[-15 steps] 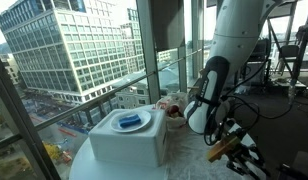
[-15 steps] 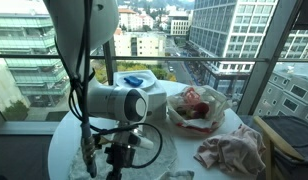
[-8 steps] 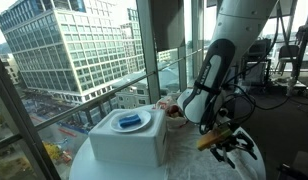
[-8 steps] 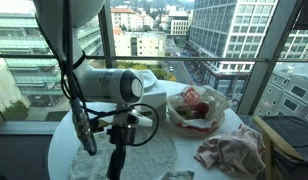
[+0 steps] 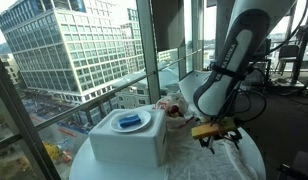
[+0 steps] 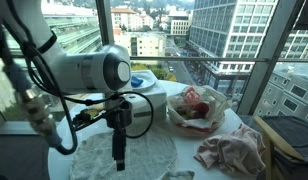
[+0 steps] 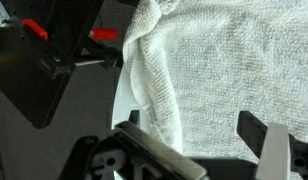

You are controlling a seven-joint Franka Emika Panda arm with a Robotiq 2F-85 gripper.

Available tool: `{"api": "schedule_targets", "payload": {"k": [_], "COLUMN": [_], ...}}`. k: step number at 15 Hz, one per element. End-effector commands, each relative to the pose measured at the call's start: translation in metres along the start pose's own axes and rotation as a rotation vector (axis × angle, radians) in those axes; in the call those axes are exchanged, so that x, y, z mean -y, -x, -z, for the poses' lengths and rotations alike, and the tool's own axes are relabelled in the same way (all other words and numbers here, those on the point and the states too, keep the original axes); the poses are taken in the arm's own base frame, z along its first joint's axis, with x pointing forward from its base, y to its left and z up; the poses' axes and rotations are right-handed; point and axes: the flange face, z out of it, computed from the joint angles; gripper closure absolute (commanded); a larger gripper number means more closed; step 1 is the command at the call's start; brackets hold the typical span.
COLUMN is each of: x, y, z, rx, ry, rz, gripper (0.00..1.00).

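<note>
White towel [image 7: 214, 60] lies rumpled just beneath the fingers [image 7: 259, 130]; they stand wide apart, holding nothing.

A white box [image 5: 129, 145] with a white dish [image 5: 128, 122] on top stands on the round table [image 5: 82, 165]. A crumpled pinkish cloth [image 6: 232, 152] lies near a clear bag [image 6: 197, 108] of red things.

The towel [image 6: 149, 155] lies flat, and the room straight above it is open; the spread fingers [image 7: 262, 135] have only towel between them. Behind the towel a box [image 5: 129, 140] blocks the way. Beside the towel, a bag [image 6: 197, 108] and a cloth [image 6: 232, 150] crowd the counter [image 6: 184, 148]. Window glass [image 5: 94, 50] walls off the space past the box.
</note>
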Motion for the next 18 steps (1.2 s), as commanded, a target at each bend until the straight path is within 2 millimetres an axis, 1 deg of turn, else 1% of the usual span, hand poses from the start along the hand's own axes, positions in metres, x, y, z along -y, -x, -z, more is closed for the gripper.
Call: {"api": "schedule_targets", "payload": {"k": [1, 5, 9, 12, 14, 15, 18], "x": [-0.04, -0.062, -0.076, -0.084, -0.089, -0.077, -0.077], "y": [0.032, 0.05, 0.066, 0.075, 0.076, 0.073, 0.074], "z": [0.035, 0.064, 0.094, 0.11, 0.114, 0.108, 0.108], "rx": [-0.118, -0.229, -0.297, -0.326, -0.338, -0.313, -0.315], "ry": [-0.139, -0.168, -0.178, -0.171, -0.157, -0.157, -0.152], "rz": [0.021, 0.053, 0.059, 0.051, 0.044, 0.068, 0.068], "gripper": [0.0, 0.0, 0.0, 0.0, 0.0, 0.0, 0.0]}}
